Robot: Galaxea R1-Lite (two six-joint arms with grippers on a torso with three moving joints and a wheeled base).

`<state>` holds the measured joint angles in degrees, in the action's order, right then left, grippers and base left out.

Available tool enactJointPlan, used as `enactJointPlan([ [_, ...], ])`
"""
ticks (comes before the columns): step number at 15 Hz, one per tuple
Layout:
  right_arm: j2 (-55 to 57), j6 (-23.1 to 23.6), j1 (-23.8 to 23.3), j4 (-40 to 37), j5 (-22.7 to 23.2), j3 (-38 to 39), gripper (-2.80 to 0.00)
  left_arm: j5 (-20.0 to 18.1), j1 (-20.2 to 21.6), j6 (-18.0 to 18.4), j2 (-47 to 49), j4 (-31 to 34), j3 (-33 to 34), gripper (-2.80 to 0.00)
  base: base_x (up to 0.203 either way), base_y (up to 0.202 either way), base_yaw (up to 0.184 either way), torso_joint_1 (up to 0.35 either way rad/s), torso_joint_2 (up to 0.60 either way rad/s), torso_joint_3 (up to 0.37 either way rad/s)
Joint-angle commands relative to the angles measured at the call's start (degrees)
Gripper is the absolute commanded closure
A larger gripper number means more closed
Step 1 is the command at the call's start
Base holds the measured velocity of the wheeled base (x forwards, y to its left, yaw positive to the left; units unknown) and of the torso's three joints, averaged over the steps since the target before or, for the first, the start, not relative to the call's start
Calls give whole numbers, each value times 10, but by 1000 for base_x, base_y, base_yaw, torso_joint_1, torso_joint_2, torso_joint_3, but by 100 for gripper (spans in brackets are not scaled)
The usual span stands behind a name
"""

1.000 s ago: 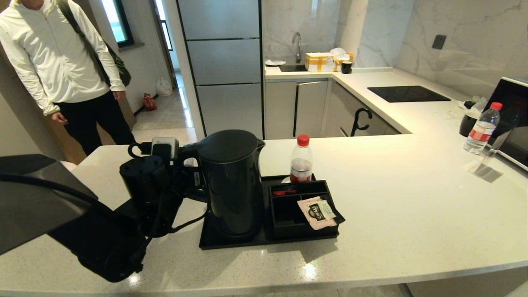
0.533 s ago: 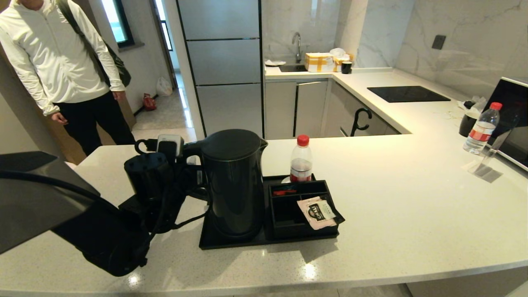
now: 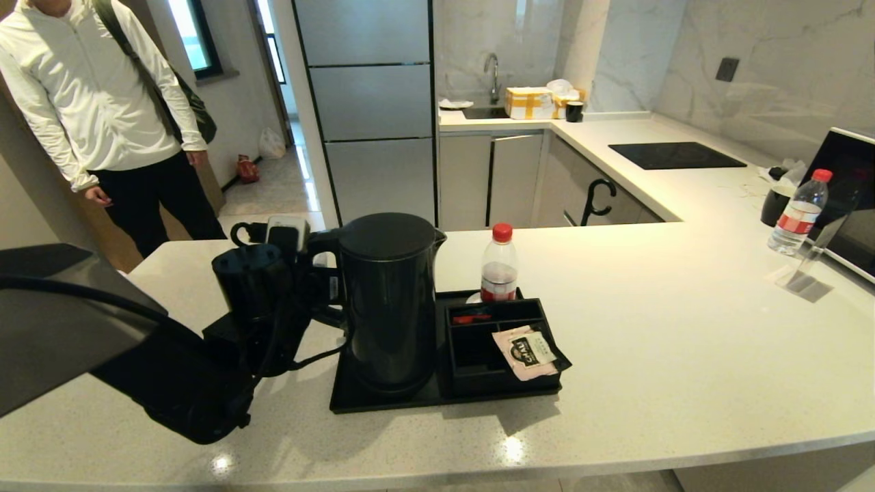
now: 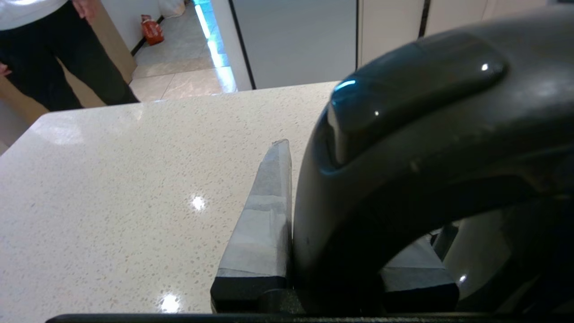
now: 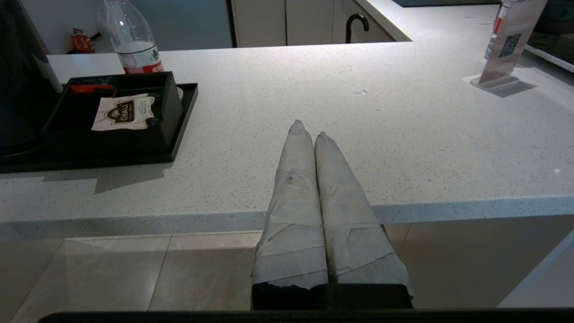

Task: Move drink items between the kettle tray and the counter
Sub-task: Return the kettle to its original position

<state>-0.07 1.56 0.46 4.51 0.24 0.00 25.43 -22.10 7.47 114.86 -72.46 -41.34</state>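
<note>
While the black kettle (image 3: 388,301) stands upright on the left part of the kettle tray (image 3: 383,402), the left tool (image 4: 334,224) grips its loop handle (image 4: 403,148). Behind the tray's compartments a red-capped bottle (image 3: 500,263) stands. Over the pale desk (image 3: 683,355) edge, the right tool (image 5: 309,130) hangs pressed together, holding nothing.

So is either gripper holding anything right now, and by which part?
The left gripper is shut on the kettle, clamping its loop handle. The right gripper is shut with nothing in it, off the counter edge.
</note>
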Motion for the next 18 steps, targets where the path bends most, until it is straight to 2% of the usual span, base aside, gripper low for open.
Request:
enactJointPlan([
  [1, 1, 0, 0, 1, 0, 18, 0, 1, 2, 0, 5, -6, -1, 0, 0, 0, 0, 0, 0, 0],
  [10, 1, 0, 0, 1, 0, 18, 0, 0, 0, -2, -5, -19, 47, 0, 0, 0, 0, 0, 0, 0],
  [18, 1, 0, 0, 1, 0, 18, 0, -1, -5, -2, -13, -19, 58, 0, 0, 0, 0, 0, 0, 0],
])
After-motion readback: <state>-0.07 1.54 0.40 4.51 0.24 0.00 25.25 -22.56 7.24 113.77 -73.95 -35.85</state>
